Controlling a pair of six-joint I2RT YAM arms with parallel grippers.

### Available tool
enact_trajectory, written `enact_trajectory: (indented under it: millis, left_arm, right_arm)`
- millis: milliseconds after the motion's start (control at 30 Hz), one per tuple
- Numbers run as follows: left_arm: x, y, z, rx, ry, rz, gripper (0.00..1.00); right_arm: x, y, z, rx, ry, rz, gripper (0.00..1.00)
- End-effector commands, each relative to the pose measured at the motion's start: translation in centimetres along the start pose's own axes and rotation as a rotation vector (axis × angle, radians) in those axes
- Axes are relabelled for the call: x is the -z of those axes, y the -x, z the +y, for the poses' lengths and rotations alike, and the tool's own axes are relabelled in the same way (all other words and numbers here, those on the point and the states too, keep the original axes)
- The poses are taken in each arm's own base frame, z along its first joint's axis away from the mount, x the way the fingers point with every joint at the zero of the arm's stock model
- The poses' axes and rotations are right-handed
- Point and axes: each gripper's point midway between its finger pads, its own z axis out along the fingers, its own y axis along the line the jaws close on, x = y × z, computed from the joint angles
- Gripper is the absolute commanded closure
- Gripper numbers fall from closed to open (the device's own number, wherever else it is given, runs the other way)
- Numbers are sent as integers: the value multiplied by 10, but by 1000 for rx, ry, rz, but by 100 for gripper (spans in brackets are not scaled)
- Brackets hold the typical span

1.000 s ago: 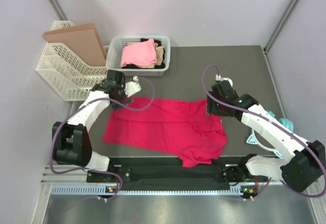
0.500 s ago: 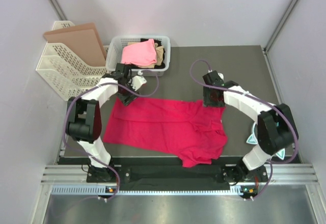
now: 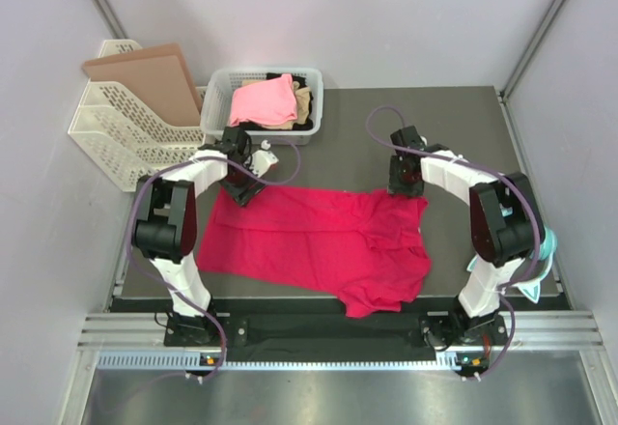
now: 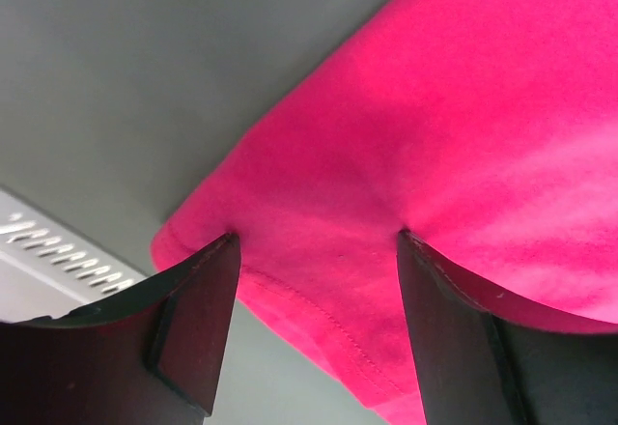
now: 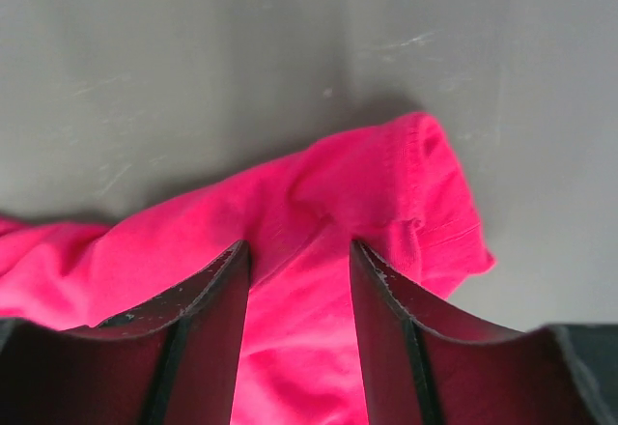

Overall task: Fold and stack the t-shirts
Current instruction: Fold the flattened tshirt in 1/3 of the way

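Two far corners of the crimson t-shirt (image 3: 319, 237) are being lined up for a pinch, by the look of it. It's spread mostly flat on the table (image 3: 463, 126), with a lobe sticking out toward the near edge. The pink t-shirt (image 3: 261, 101) is left in the basket (image 3: 214, 87) at the far left, with a tan t-shirt (image 3: 305, 106) and a black t-shirt (image 3: 301, 84) tucked beside it. The left gripper (image 3: 238, 193) is set on the far-left corner and the right gripper (image 3: 406, 184) on the far-right one. Both are seen with jaws apart and cloth between them, nothing clamped yet.

To get this step right, the tips should probably be pressed down to the table so the hem actually gets caught. Both pinches are best made together, and any lift should be kept level so the fold comes out square. The far-right corner looks rolled over on itself, so an extra layer could get grabbed there.

On views: from the top camera the jaws can't be read at all, since they're hidden under the wrists. The left wrist view is where the stitched hem is seen running between wide-set fingers (image 4: 193, 299). A narrower gap is shown between the right wrist's fingers (image 5: 208, 299), with the curled corner just past them. The shirt's overall lie and the basket are only given from above.
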Motion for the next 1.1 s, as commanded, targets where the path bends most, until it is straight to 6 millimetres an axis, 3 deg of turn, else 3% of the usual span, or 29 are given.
enact_trajectory:
  millis: [0, 233, 400, 533, 567, 600, 633, 667, 700, 767, 800, 900, 967, 1033, 1067]
  left_arm:
    - [-10, -17, 13, 11, 51, 28, 29]
    - [-26, -44, 20, 26, 71, 81, 31]
    - [-28, -51, 27, 42, 76, 93, 32]
    - [-30, -44, 30, 74, 73, 86, 32]
    - [-26, -32, 39, 91, 85, 58, 32]
    - [-24, -26, 39, 126, 77, 49, 32]
    - [-25, -22, 33, 139, 42, 46, 32]
    - [-20, -11, 40, 149, 52, 27, 32]
    - [-19, -7, 40, 166, 53, 24, 32]
    - [-16, 6, 36, 161, 33, -7, 32]
    - [-16, 8, 34, 162, 31, -8, 32]
    - [-20, 7, 33, 161, 24, 0, 32]
    - [-26, -4, 29, 162, 23, 32, 33]
    - [-26, -7, 26, 150, 24, 32, 33]
    - [-29, -17, 18, 149, 11, 47, 33]
  right_arm:
    - [-8, 4, -2, -30, 11, 4, 55]
    - [-20, -12, -20, -38, -60, 91, 56]
    - [-20, -8, -34, -70, -71, 84, 56]
    - [-25, 8, -33, -92, -49, 81, 56]
    - [-32, 9, -33, -95, -50, 96, 57]
    - [-32, 22, -32, -109, -41, 77, 57]
    - [-34, 26, -32, -115, -40, 80, 57]
    - [-43, 25, -32, -121, -44, 105, 58]
    - [-44, 39, -34, -141, -40, 86, 59]
    - [-54, 40, -40, -164, -63, 118, 64]
    - [-54, 52, -43, -184, -60, 103, 64]
    - [-60, 59, -43, -194, -62, 121, 64]
    - [-58, 58, -40, -186, -47, 126, 64]
    - [-55, 45, -39, -173, -38, 137, 64]
    - [-44, 47, -39, -169, -29, 109, 63]
